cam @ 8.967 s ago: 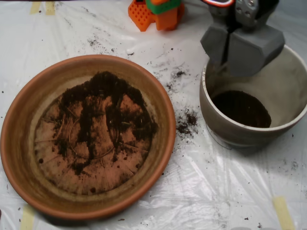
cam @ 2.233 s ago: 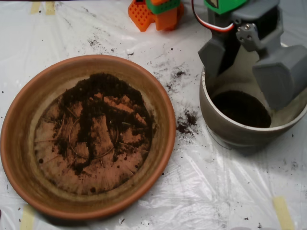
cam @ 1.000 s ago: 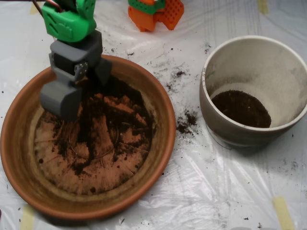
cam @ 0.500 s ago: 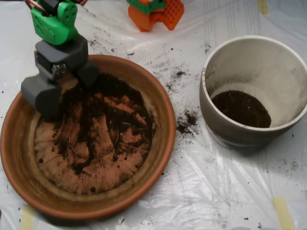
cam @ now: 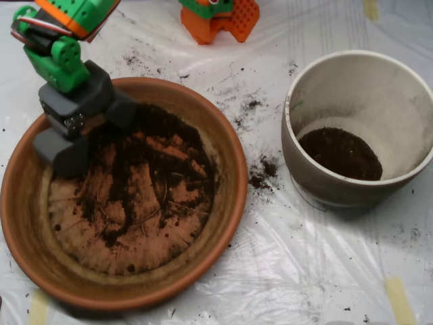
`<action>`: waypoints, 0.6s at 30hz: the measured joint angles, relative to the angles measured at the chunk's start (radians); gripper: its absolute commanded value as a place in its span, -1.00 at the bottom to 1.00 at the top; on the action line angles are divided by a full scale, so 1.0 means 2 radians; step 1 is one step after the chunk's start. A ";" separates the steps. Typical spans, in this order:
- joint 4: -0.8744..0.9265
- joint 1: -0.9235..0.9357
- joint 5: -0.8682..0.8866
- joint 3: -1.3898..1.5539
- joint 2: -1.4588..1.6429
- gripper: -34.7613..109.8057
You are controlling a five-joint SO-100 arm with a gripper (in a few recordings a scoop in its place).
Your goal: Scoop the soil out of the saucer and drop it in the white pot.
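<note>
Over the saucer's [cam: 233, 169] upper-left rim, the arm reaches down from the table's top-left corner, its grey scoop [cam: 91, 132] hanging with both shells spread apart above the soil [cam: 145, 159] smeared across the dish's ridged base. The white pot [cam: 298, 162] stands near the table's right edge, soil inside, spilled crumbs [cam: 262, 172] between them; an orange block [cam: 216, 17] sits at the top edge.

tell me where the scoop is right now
In the overhead view the scoop is at the upper left, over the saucer's left side, beside the soil.
</note>
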 measured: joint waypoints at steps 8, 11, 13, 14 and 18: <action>0.003 -0.002 -0.005 0.029 0.025 -0.11; 0.002 -0.002 -0.007 0.034 0.028 -0.13; 0.002 -0.002 -0.005 0.036 0.029 -0.15; 0.002 -0.002 -0.005 0.037 0.031 -0.17; 0.002 -0.002 -0.004 0.042 0.035 -0.16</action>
